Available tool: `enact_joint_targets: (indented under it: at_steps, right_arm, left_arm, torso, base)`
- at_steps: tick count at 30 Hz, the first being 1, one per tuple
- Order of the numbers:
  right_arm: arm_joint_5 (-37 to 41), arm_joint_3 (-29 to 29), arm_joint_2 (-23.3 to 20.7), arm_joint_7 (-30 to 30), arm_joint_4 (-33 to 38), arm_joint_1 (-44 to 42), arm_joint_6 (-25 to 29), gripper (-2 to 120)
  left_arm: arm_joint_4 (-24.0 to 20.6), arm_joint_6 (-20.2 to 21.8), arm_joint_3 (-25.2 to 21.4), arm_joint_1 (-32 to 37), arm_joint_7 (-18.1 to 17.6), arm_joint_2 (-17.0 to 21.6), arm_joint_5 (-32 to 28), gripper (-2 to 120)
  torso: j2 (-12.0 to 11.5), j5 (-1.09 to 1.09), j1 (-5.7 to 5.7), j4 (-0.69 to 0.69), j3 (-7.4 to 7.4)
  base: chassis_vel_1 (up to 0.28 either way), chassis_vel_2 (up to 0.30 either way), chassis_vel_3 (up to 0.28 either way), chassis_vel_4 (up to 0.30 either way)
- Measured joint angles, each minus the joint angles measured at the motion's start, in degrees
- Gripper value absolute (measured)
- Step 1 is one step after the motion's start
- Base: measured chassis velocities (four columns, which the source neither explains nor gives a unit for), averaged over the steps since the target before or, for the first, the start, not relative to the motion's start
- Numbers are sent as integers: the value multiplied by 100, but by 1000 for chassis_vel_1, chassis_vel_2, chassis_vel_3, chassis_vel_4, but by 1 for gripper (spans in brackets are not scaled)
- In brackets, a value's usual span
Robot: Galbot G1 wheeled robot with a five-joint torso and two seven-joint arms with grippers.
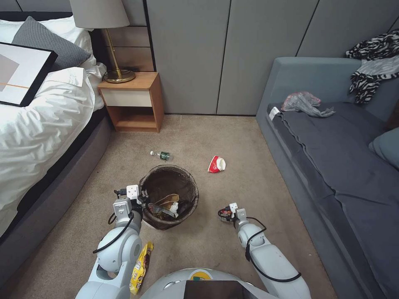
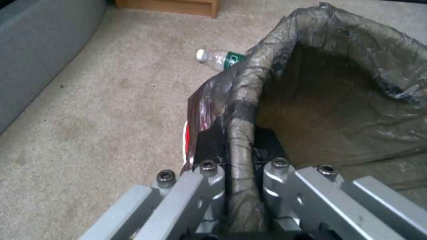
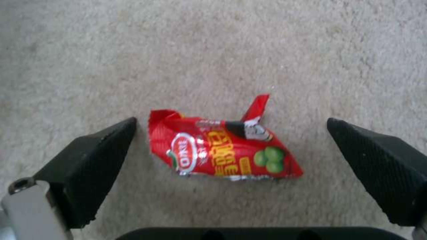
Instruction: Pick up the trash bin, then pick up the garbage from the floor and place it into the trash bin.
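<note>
The trash bin (image 1: 168,182) with its dark brown liner is in front of me on the floor (image 1: 249,166), holding some litter. My left gripper (image 1: 142,200) is shut on its near-left rim; in the left wrist view the gripper (image 2: 240,150) pinches the liner-covered rim (image 2: 242,110). My right gripper (image 1: 225,214) hangs open low over a red snack wrapper (image 3: 222,151), which lies on the carpet between its black fingers (image 3: 95,163). More garbage lies around: a small plastic bottle (image 1: 161,155) beyond the bin, a crushed red-and-white cup (image 1: 216,164), and a yellow wrapper (image 1: 141,265) by my left arm.
A bed (image 1: 37,124) runs along the left, with a wooden nightstand (image 1: 133,99) and lamp at the back. A grey sofa (image 1: 332,158) lines the right side. Grey wall panels (image 1: 208,54) close the far end. Open carpet lies between bed and sofa.
</note>
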Motion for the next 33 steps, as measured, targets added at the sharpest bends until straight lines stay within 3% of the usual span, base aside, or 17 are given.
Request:
enact_joint_targets:
  at_steps: [17, 25, 33]
  right_arm:
    - [36, 15, 21, 52, 146, -82, 31, 100]
    - [715, 57, 91, 516, 724, -375, -102, 100]
    - [1657, 173, 389, 1493, 1108, -644, -204, 100]
  left_arm:
    - [21, 1, 5, -12, -1, 5, 13, 5]
    - [40, 1, 22, -17, 0, -1, 12, 5]
    - [44, -1, 26, -12, 4, 5, 15, 5]
  torso:
    - [0, 0, 0, 0, 0]
    - [0, 0, 0, 0, 0]
    - [0, -1, 0, -1, 0]
  base:
    - [0, 0, 0, 0]
    - [0, 0, 0, 0]
    - [0, 0, 0, 0]
